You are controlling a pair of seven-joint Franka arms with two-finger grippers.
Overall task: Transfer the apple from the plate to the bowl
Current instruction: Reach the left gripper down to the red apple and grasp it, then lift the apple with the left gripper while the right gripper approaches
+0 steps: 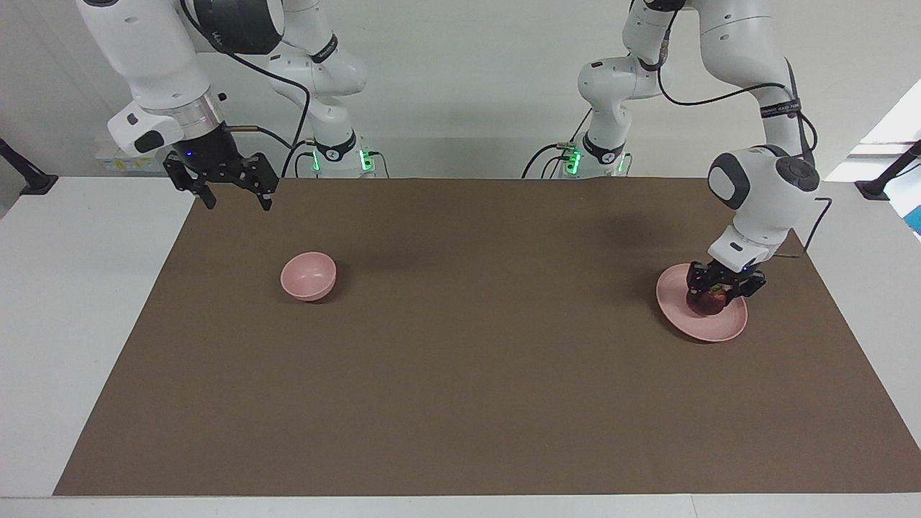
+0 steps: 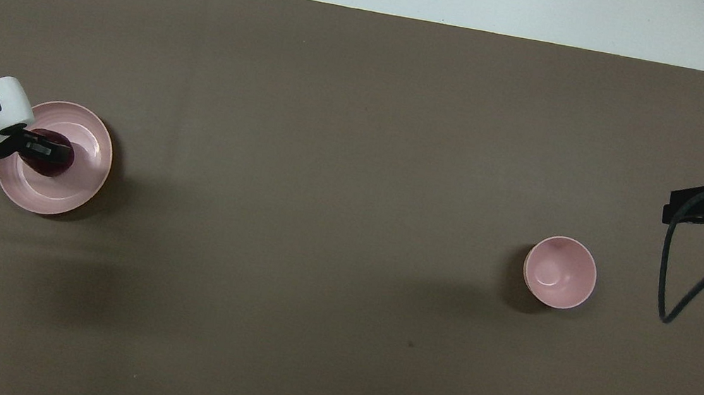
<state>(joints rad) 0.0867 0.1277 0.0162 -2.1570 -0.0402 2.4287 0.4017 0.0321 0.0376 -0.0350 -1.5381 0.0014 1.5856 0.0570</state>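
Observation:
The dark red apple sits on the pale pink plate at the left arm's end of the table. My left gripper is down on the plate and straddles the apple. In the overhead view the left gripper covers part of the apple on the plate. The small pink bowl stands empty toward the right arm's end and also shows in the overhead view. My right gripper waits open and empty, raised over the mat's edge at the right arm's end, and shows at the overhead view's edge.
A brown mat covers most of the white table. A black cable hangs from the right arm near the bowl. Black clamp stands sit at both table ends.

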